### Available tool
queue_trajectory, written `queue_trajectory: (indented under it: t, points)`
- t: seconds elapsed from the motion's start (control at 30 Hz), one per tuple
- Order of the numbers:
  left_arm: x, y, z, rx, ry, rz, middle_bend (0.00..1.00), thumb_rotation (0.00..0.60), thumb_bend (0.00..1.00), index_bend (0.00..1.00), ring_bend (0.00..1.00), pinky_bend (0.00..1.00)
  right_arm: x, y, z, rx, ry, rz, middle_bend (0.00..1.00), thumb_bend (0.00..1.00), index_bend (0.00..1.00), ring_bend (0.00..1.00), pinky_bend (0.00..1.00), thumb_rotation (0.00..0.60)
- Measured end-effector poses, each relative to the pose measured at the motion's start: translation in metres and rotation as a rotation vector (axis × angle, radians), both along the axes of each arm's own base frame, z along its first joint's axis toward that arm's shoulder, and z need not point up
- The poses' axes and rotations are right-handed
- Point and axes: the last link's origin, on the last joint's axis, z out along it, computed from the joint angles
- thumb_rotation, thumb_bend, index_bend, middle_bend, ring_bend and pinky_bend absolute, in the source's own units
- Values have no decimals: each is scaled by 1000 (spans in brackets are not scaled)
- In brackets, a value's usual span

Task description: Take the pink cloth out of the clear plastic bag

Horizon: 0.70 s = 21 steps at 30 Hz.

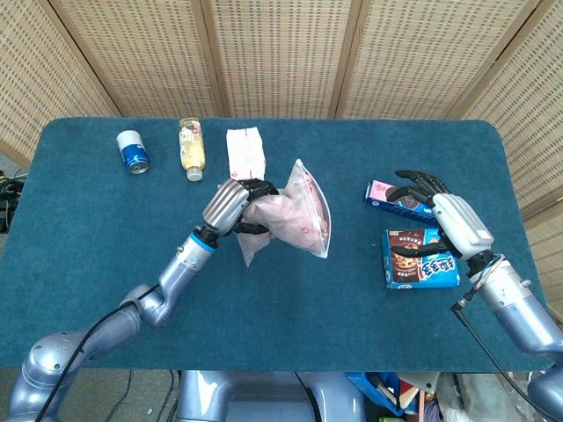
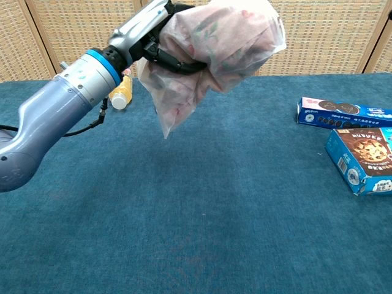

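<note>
While lifted clear of the table (image 1: 106, 220), clear plastic bag (image 1: 308, 211) with pink cloth (image 1: 286, 215) bunched inside, gripped mid-air left of centre by left hand (image 1: 230, 204); fingers (image 2: 177, 60) clenched around bag and cloth together; bag corner hanging loose below the grasp. Right hand (image 1: 449, 220) at right, above the two cookie boxes (image 1: 420, 258), fingers spread and holding nothing, well apart from the bag. Likely faults: cloth pinned by the left grasp, so a pull from the right would drag the bag along rather than free the cloth; thin film apt to slip or tear under a hard tug; bag mouth not clearly visible, hence a risk of pinching film instead of cloth; a low reach liable to knock the boxes.
</note>
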Motion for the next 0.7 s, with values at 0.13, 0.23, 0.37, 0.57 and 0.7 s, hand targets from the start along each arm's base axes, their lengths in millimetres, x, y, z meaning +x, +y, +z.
queue_trajectory:
  t: [0.13,0.23,0.37,0.57,0.7]
  points:
    - [9,0,-5,-9,-18,-3,521,600,484,555,490,627,9,-3,-6,25,-38,-15,119,0,361,0,0,600]
    - [16,0,-10,-12,-28,-6,521,600,484,555,490,628,16,-5,-9,38,-49,-25,119,0,361,0,0,600]
    - [26,-2,-15,-22,-40,-17,521,600,484,555,490,628,24,-9,-12,35,-32,-25,117,0,361,0,0,600]
    - [35,-5,-19,-27,-57,-29,521,600,484,555,490,628,39,-12,-21,23,-16,-42,113,0,361,0,0,600]
    - [38,-6,-20,-26,-70,-28,521,600,484,555,490,628,48,-13,-27,14,-15,-56,109,0,361,0,0,600]
